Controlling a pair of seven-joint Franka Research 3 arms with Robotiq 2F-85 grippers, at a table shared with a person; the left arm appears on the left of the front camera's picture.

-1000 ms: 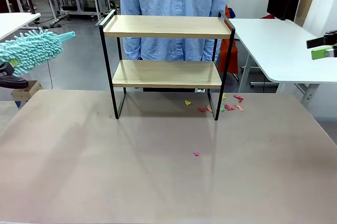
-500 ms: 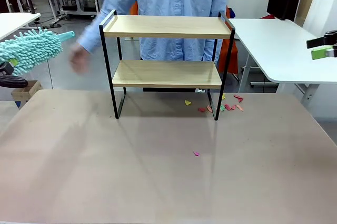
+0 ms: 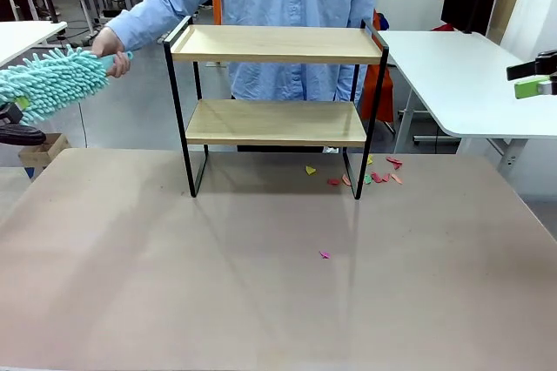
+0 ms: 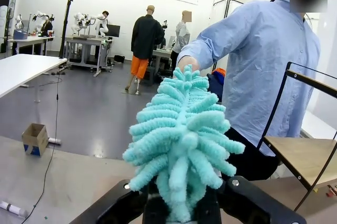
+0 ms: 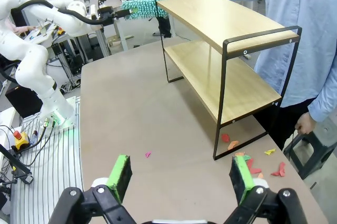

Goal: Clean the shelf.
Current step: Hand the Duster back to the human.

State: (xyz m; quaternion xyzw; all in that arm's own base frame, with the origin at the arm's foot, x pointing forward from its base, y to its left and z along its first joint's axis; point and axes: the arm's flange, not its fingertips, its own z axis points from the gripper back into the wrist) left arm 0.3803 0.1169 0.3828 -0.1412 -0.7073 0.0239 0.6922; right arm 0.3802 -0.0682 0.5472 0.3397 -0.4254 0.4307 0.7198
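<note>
2 grippers are mine. In the front view my left gripper is partly in view at the picture's left edge, and the duster [image 3: 48, 82] reaches toward the shelf [image 3: 275, 110]; a hand [image 3: 111, 43] has taken its far tip. I judge I should keep my grip steady until the person pulls clearly. The shelf stands at the table's far side, 2 bare boards, with scraps [image 3: 376, 176] beside its right legs.

In the left wrist view my left gripper [image 4: 181, 203] is clamped on the duster.

In the right wrist view my right gripper [image 5: 181, 177] is wide apart, holding nothing.
</note>
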